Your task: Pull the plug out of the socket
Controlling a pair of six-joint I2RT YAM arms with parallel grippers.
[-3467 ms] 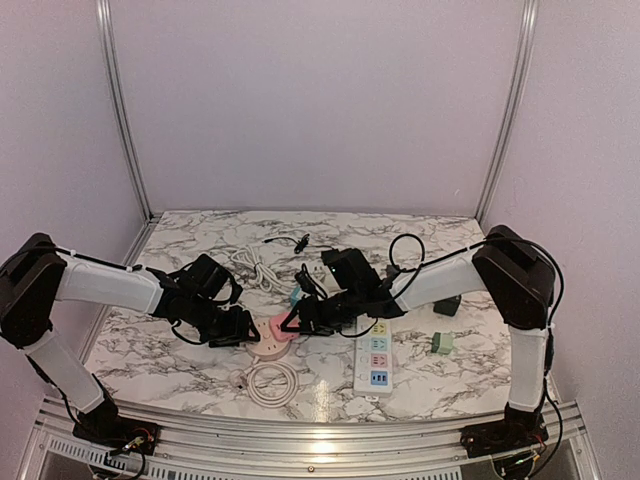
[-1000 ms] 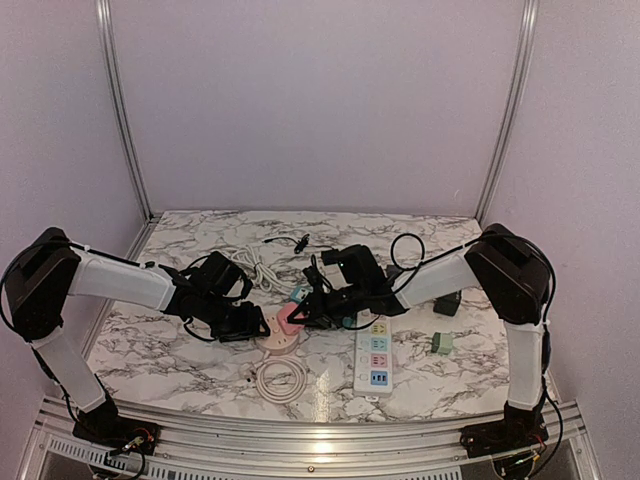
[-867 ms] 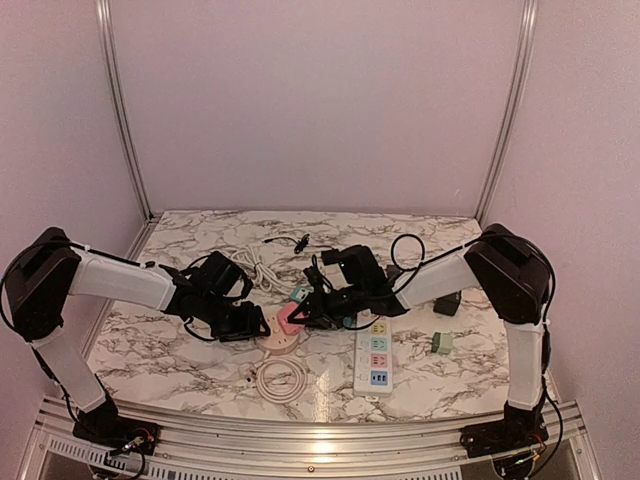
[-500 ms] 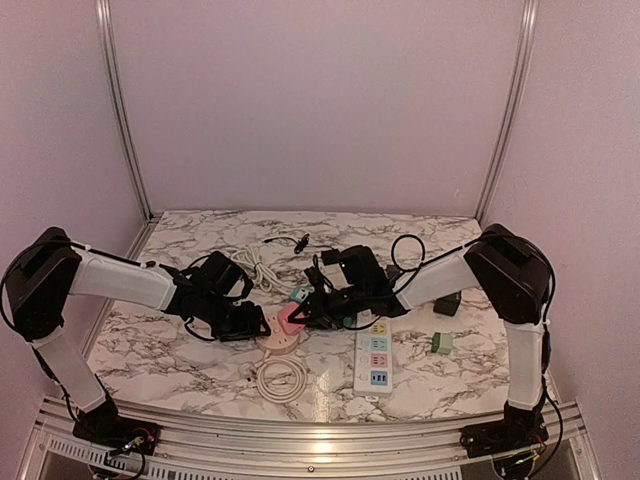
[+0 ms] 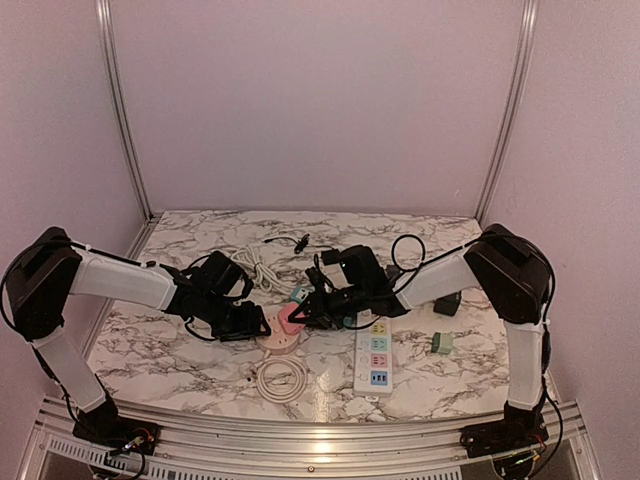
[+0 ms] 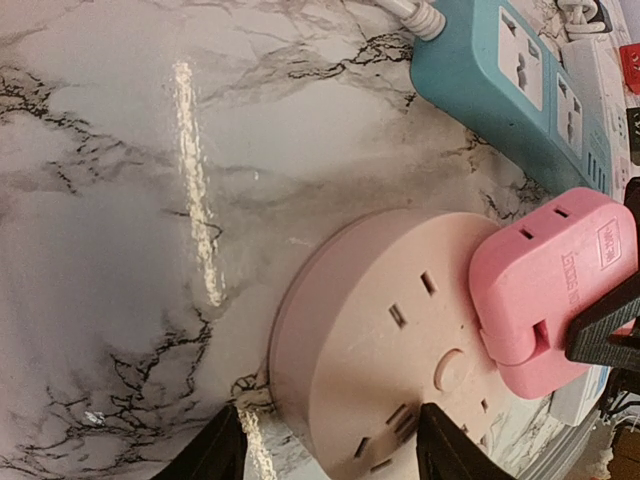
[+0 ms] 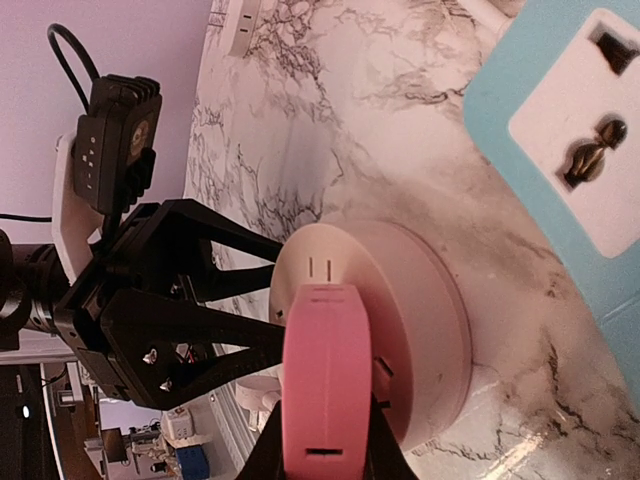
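Looking from the top external camera, the round socket [image 5: 276, 342] lies on the marble table [image 5: 170, 355]. The pink plug [image 5: 289, 319] sits on its right part, not pulled out yet. The right gripper [image 5: 306, 315] reaches the socket from the right, and its jaws are closed on the plug. The left gripper [image 5: 256, 325] is at the left side of the socket. A white power strip [image 5: 374, 355] lies to the right of the socket.

From the left wrist, the left gripper [image 6: 330, 455] has its jaws partly apart, with the fingertips at the near rim of the socket [image 6: 385, 340]. I cannot tell if they press it. The plug [image 6: 550, 285] is on the socket's face, apart from these jaws. A teal power strip [image 6: 505, 85] lies beyond the socket.

From the right wrist, the plug [image 7: 325, 385] stands between the closed jaws of the right gripper [image 7: 325, 462], seated on the socket [image 7: 410, 300]. The left gripper [image 7: 277, 292] spreads at the opposite rim of the socket.
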